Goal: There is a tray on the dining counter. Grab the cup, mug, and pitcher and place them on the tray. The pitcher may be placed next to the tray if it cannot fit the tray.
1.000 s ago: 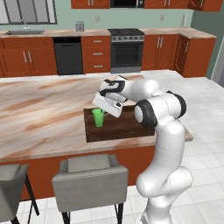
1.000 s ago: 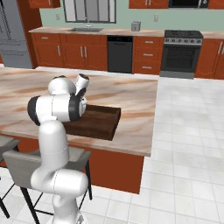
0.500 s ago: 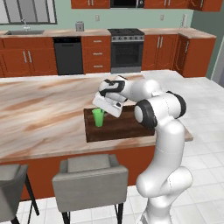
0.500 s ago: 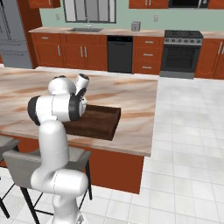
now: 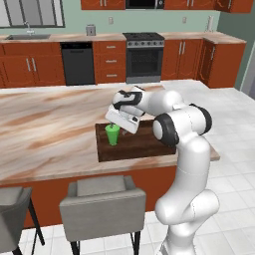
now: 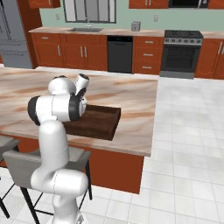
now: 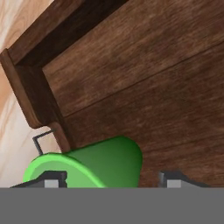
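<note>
While our hand (image 7: 109, 179) hangs over it with fingers spread on either side, the small bright green tapered cup (image 5: 113, 134) stands upright in the left end of the dark brown wooden tray (image 5: 144, 145) on the marbled counter (image 5: 45, 129). We judge it light, stiff and slick; hold it below the rim.

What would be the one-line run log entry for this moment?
stage: cup placement | cup: upright on tray | gripper: open around cup rim | mug, pitcher: pending
</note>
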Controlling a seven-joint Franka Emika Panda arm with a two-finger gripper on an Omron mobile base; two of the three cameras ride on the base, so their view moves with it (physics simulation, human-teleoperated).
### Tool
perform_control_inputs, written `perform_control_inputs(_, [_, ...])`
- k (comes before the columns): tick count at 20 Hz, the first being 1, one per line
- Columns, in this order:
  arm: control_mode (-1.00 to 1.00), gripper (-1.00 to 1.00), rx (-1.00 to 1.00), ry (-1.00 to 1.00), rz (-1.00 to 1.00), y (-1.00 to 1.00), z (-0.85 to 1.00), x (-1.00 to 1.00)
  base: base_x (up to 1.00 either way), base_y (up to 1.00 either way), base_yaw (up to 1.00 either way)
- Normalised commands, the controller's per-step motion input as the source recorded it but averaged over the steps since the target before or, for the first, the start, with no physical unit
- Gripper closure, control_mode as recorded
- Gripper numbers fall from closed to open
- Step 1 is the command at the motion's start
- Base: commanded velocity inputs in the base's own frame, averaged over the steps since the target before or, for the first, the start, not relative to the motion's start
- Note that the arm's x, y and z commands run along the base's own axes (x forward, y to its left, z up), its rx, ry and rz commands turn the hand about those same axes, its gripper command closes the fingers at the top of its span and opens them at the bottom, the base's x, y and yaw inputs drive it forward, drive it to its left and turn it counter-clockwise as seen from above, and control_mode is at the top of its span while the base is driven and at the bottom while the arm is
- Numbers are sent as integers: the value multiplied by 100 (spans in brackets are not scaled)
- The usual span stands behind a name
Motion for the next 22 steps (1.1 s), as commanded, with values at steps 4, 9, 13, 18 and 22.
perform_control_inputs(4, [-100,-100,0,0,0,0,0,0,0,0,0])
perform_control_inputs(9, [-100,-100,0,0,0,0,0,0,0,0,0])
perform_control_inputs(13, [-100,-100,0,0,0,0,0,-2,0,0,0])
perform_control_inputs(18, [-100,-100,0,0,0,0,4,-4,0,0,0])
perform_control_inputs(22, [-100,-100,0,0,1,0,49,-13,0,0,0])
